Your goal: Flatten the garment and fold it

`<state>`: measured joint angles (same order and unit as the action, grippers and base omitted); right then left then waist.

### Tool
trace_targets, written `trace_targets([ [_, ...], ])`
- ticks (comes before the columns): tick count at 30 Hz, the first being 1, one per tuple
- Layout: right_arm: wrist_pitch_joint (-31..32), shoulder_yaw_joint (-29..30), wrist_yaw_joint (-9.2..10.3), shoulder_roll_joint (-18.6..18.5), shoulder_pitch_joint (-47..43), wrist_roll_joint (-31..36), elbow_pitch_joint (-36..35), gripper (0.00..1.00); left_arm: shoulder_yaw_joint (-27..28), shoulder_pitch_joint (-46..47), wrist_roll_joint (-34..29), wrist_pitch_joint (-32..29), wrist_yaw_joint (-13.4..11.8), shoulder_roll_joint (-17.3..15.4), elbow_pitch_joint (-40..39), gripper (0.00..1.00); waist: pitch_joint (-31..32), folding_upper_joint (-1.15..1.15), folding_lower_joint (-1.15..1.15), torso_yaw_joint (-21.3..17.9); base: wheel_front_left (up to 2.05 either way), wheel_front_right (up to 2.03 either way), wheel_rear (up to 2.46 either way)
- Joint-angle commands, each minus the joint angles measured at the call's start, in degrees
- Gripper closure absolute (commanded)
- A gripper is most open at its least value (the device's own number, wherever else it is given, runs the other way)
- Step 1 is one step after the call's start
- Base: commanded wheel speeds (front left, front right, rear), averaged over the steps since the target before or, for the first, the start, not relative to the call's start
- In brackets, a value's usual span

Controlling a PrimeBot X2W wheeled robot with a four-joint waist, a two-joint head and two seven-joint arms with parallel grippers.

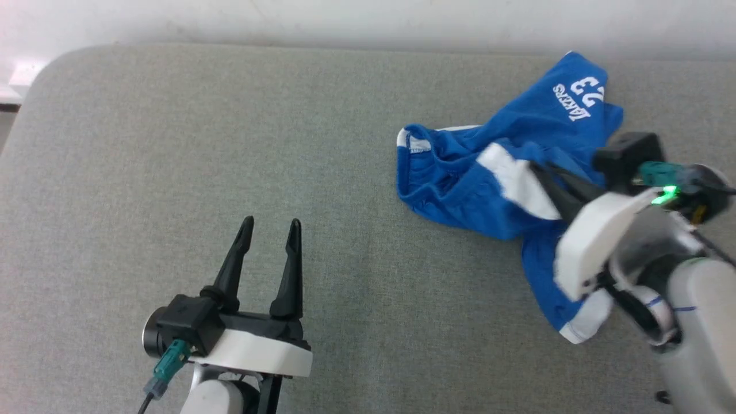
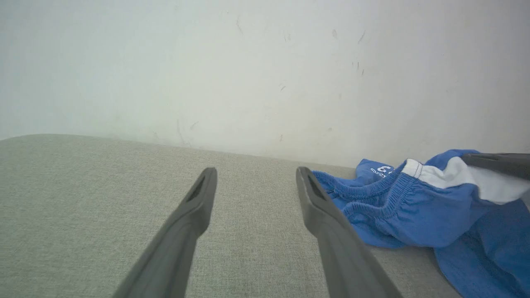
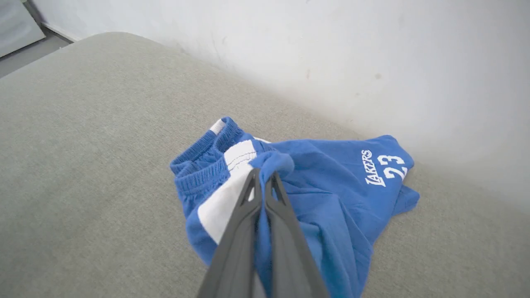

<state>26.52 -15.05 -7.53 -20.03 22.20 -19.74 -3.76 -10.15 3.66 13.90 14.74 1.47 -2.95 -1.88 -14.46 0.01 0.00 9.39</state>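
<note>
A grey woven padded surface (image 1: 230, 144) runs up to a scuffed white wall (image 2: 248, 62), and the work sits at its right side, close to that wall. The right gripper (image 3: 261, 176) has its two dark fingers pressed together, with a bunched fold of blue fabric pinched between them and humped over the tips. From the head camera the tips themselves are hard to make out where they meet the cloth. The pinch lies just beside a broad white stripe (image 1: 517, 181) on the garment (image 1: 460, 178), bright blue shorts lying crumpled on the surface. Left of the stripe the gathered waistband (image 3: 198, 174) curls open. Beyond the fingers, toward the wall, a flatter panel carries the white "LAKERS 23" print (image 1: 581, 98). One leg trails down toward the robot and ends in a white hem band (image 1: 586, 322), but the right arm's pale housing (image 1: 592, 241) covers part of that leg. The folds hide how the other leg lies. In the left wrist view the shorts are cut off by the right edge, and one finger of the right gripper comes in there over the white stripe. Well apart from all this, at the lower left of the head view, the left gripper (image 1: 270, 227) hangs over bare surface with its fingers spread wide and nothing between them.
</note>
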Motion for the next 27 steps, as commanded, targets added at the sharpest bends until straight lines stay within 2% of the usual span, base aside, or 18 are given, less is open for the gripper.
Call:
trace_targets([
  [1, -0.5, -2.0, 0.04, 1.0, 1.0, -0.7, -1.6, 1.0, 0.4, -0.8, -0.5, 0.3, -0.1, 0.1, 0.2, 0.0, 1.9, -0.01, 0.0, -0.7, 0.0, 0.0, 0.0],
  [5, -1.2, -10.8, 0.04, 2.8, 1.6, -3.5, -5.8, 1.0, 1.5, -1.6, -0.7, 0.3, -0.5, 0.1, 0.2, 0.0, 3.8, -0.01, 0.0, -0.8, 0.0, 0.0, 0.0],
  [9, -1.7, -24.1, 0.04, 3.4, -0.1, -7.3, -7.8, 1.0, 2.9, -2.9, -0.7, 0.3, -0.8, 0.1, 0.0, 0.0, 4.7, -0.01, 0.0, -0.6, 0.0, 0.0, 0.0],
  [12, -0.5, -34.5, 0.04, 2.3, -2.4, -11.7, -5.9, 1.0, 3.4, -3.8, -0.5, 0.3, -0.8, 0.1, 0.0, 0.0, 4.9, -0.01, 0.0, -0.4, 0.0, 0.0, 0.0],
  [13, 1.0, -37.1, 0.04, 1.2, -2.8, -12.6, -4.4, 0.69, 3.4, -4.0, -0.4, 0.3, -0.8, 0.1, 0.1, 0.0, 4.9, -0.01, 0.0, -0.2, 0.0, 0.0, 0.0],
  [14, 1.9, -39.2, 0.04, 0.3, -3.0, -13.4, -3.2, 0.13, 3.3, -4.1, -0.3, 0.3, -0.8, 0.1, 0.3, 0.0, 4.9, -0.01, 0.0, -0.1, 0.0, 0.0, 0.0],
  [15, 1.8, -39.5, 0.04, -0.1, -3.2, -14.1, -2.1, 0.0, 3.3, -4.1, -0.2, 0.3, -0.8, 0.1, 0.4, 0.0, 5.0, -0.01, 0.0, 0.0, 0.0, 0.0, 0.0],
  [18, 1.1, -38.8, 0.04, -0.8, -3.0, -14.4, -0.2, 0.0, 3.1, -4.2, 0.0, 0.3, -0.9, 0.1, 0.7, 0.0, 5.4, -0.01, 0.0, -0.2, 0.0, 0.0, 0.0],
  [21, -1.2, -34.7, 0.04, -0.2, -3.3, -15.4, 0.0, 0.0, 3.2, -4.5, 0.1, 0.3, -1.0, 0.1, 0.8, 0.0, 6.1, -0.01, 0.0, -0.9, 0.0, 0.0, 0.0],
  [24, -4.9, -26.9, 0.04, 1.4, -4.3, -15.1, -0.8, 0.0, 3.0, -4.7, 0.1, 0.3, -1.0, 0.1, 0.6, 0.0, 6.6, -0.01, 0.0, -1.7, 0.0, 0.0, 0.0],
  [27, -10.3, -16.1, 0.04, 4.4, -6.8, -11.3, -2.2, 0.0, 3.1, -4.9, -0.1, 0.3, -1.0, 0.1, 0.2, 0.0, 6.9, -0.01, 0.0, -2.6, 0.0, 0.0, 0.0],
])
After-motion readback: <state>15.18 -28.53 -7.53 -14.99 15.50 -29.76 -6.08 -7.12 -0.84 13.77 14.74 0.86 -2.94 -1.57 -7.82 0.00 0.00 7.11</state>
